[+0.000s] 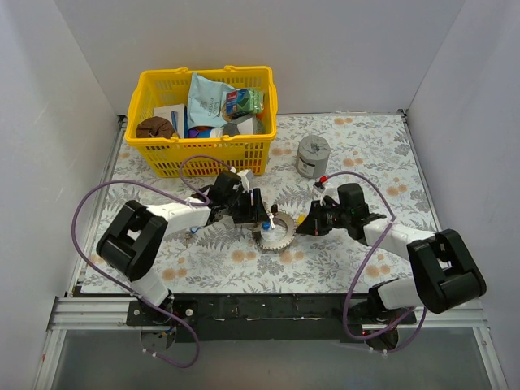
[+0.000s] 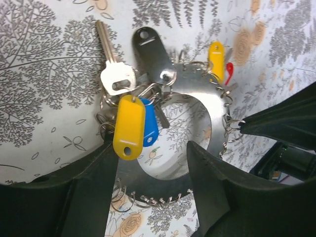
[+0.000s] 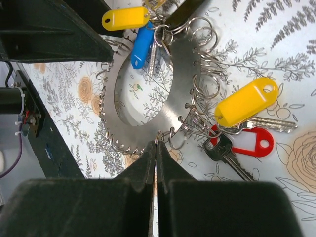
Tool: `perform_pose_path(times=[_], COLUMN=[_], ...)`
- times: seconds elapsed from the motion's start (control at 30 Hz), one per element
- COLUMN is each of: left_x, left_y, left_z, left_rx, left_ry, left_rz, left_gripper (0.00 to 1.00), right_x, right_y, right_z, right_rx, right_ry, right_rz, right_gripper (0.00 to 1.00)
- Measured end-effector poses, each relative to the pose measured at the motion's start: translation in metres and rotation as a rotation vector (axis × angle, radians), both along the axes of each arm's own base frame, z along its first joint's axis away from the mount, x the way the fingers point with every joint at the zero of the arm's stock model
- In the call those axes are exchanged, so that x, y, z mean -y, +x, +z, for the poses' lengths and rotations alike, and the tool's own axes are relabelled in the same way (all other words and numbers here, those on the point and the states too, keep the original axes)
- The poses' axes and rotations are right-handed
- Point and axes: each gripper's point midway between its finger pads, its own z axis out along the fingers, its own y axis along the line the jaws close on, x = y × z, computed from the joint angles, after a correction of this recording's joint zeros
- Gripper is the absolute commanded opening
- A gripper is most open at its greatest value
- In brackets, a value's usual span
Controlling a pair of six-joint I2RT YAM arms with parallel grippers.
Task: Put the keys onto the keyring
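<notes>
— From above, where is the keyring?
— The keyring point(image 1: 276, 234) lies flat on the worktop point(image 1: 366, 162), between my left claw point(image 1: 258, 221) and my right claw point(image 1: 302, 225). Both crowd it, so what hangs on it is too small to make out.
— And the left wrist?
— My fingers point(image 2: 94, 197) stand apart, straddling and partly covering the ring's near arc; I cannot tell if they touch it. The keys point(image 2: 116, 74) bunch at its far left edge, with a yellow tag point(image 2: 129, 126), a blue tag point(image 2: 149, 129) and a black tag point(image 2: 150, 52).
— The right wrist?
— That claw is pressed together, tips at the rim among the small loops point(image 3: 202, 84). Whether one is pinched is hidden. Another yellow tag point(image 3: 246, 101) and a red tag point(image 3: 247, 143) lie just beside the ring.
</notes>
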Motion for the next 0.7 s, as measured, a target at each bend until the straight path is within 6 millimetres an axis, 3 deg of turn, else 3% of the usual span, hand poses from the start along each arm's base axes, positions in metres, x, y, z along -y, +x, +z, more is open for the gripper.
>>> perform_pose_path(times=[0.17,0.33,0.47,0.5,0.57,0.7], left_x=[0.006,0.011,0.013,0.013,0.013,0.011], left_y=[-0.002,-0.003,-0.003,-0.003,-0.003,-0.002], left_z=[0.015,0.024,0.027,0.027,0.027,0.029], left_rx=[0.042,0.066,0.073,0.074,0.076,0.09], left_ry=[-0.063,-0.104,-0.116,-0.117,-0.115,-0.111], left_rz=[-0.032,-0.056,-0.064,-0.064,-0.066,-0.066], left_gripper=[0.56,0.56,0.57,0.57,0.57,0.57], right_x=[-0.003,-0.001,0.004,0.005,0.008,0.016], right_y=[0.0,-0.007,-0.015,-0.016,-0.016,-0.015], right_z=[0.01,0.001,-0.011,-0.013,-0.016,-0.015], right_rx=[0.066,0.069,0.039,0.034,0.035,0.064], right_ry=[0.033,0.032,0.011,0.005,-0.016,-0.071], right_rz=[0.03,0.042,0.04,0.037,0.034,0.02], right_gripper=[0.01,0.03,0.45,0.52,0.63,0.67])
